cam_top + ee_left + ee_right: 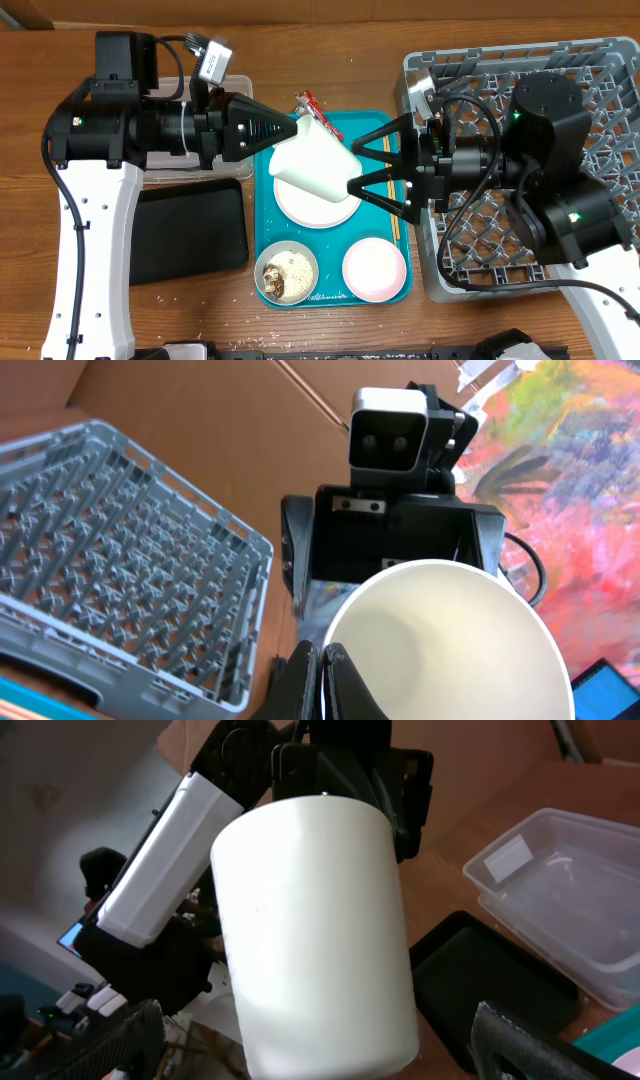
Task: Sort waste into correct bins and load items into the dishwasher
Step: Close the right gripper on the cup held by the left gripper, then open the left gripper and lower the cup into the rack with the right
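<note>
The white cup [310,165] is held tilted by its rim in the closed left gripper [296,130], above the plate [300,208] on the teal tray [345,122]. Its base is flanked by the wide-spread right gripper [352,168], with a gap at each finger. The dish rack [600,70] lies at the right.

table [330,50] | teal tray [365,125]; black tray [190,235]; clear tub [240,88]; grey rack [600,70]

**Cup [315,165] blocks the right jaws**

The cup hangs just ahead of the wide right jaws, base at their tips; the left jaws grip its rim beyond. Underneath lie plate [310,208] and tray [340,125]. Behind the right jaws, room stands free above the rack [600,70].
</note>
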`<state>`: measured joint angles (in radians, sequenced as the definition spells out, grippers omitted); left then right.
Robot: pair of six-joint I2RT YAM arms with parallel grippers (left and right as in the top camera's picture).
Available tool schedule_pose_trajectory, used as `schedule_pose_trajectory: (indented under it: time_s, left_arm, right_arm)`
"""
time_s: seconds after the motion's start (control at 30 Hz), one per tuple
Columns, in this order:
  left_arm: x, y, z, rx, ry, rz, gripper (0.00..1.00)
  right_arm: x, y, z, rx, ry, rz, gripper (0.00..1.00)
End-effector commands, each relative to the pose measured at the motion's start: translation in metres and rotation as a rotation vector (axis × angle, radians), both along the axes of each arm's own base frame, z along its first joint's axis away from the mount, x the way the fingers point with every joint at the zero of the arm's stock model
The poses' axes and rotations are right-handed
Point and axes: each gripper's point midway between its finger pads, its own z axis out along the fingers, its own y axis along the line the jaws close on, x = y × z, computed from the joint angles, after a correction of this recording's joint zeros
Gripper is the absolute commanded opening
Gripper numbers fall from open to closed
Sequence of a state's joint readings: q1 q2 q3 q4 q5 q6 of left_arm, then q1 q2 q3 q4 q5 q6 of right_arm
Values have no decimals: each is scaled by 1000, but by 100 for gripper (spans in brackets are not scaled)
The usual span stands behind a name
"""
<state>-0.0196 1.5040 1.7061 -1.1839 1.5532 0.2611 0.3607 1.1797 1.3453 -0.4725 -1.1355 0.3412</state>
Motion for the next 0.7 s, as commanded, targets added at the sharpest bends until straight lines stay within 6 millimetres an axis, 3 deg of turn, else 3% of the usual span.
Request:
schedule_pose_trajectory:
  time_s: [0.0, 0.33, 0.53, 0.67]
  left_arm:
    - [1, 1, 5, -22, 6, -12, 4]
    - [5, 1, 8, -21, 11, -12, 4]
    - [5, 1, 9, -21, 14, -12, 4]
    - [5, 1, 9, -21, 14, -12, 4]
  right_arm:
    - [-1, 11, 2, -3, -21, -13, 100]
    - [3, 24, -4, -28, -36, -53, 95]
    - [3, 24, -3, -28, -40, -53, 65]
    - [3, 24, -3, -27, -40, -53, 56]
